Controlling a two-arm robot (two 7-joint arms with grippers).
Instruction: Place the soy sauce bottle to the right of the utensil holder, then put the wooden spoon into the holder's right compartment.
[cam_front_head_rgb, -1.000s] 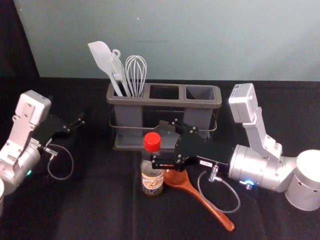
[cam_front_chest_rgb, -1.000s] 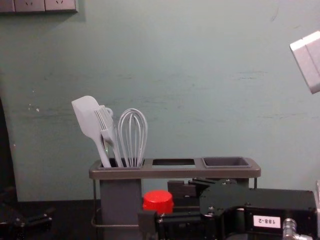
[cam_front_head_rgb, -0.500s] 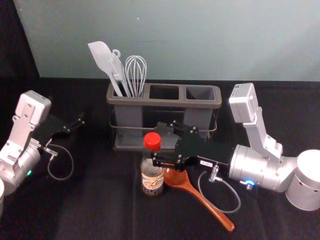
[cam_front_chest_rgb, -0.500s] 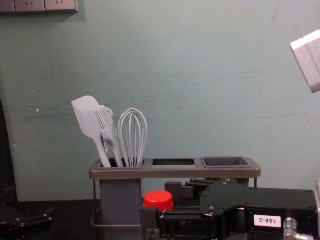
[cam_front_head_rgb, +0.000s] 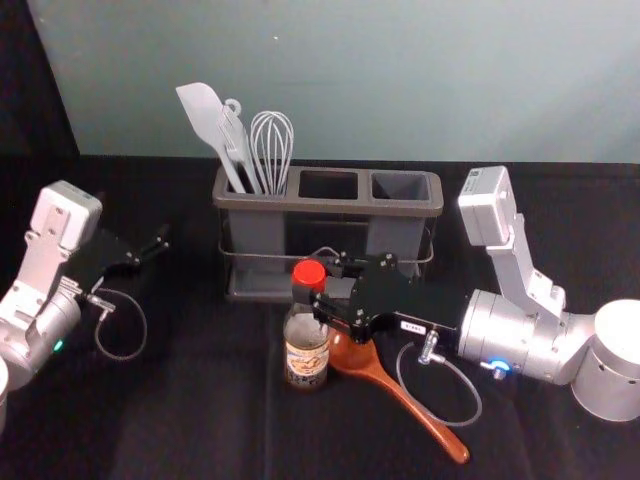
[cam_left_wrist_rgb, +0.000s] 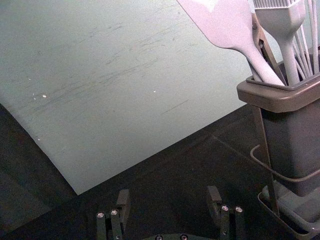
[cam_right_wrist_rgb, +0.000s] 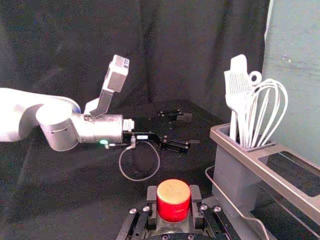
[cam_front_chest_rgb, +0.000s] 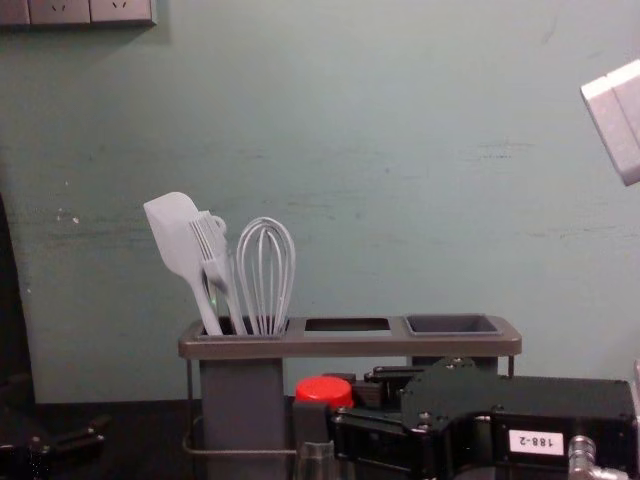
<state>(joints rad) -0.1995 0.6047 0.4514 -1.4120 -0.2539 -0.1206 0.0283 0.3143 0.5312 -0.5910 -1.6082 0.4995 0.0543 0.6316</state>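
- Your right gripper (cam_right_wrist_rgb: 173, 198) has just closed in: its 2 fingers stood apart around the soy sauce bottle (cam_front_head_rgb: 306, 358), and now they press the neck just below the red cap (cam_front_head_rgb: 309, 272).
- That likely gives you the grasp for step 1 of 2, but the bottle looks to be standing on the table (cam_front_head_rgb: 150, 430) yet, upright, in front of the holder (cam_front_head_rgb: 330, 206).
- Your next move should be a straight lift, then a carry to your right, past the holder's end.
- Watch the wooden spoon (cam_front_head_rgb: 415, 409): it lies to the right of the bottle, its bowl under your right gripper, so a low sideways pull could drag it. You can't tell whether bottle and bowl touch.
- The right compartment (cam_front_head_rgb: 402, 187) has nothing standing in it; the whisk (cam_front_head_rgb: 272, 140) and spatula (cam_front_head_rgb: 203, 112) are in the left.
- Your left gripper (cam_left_wrist_rgb: 169, 197) is parked left of the holder, fingers spread, holding nothing.
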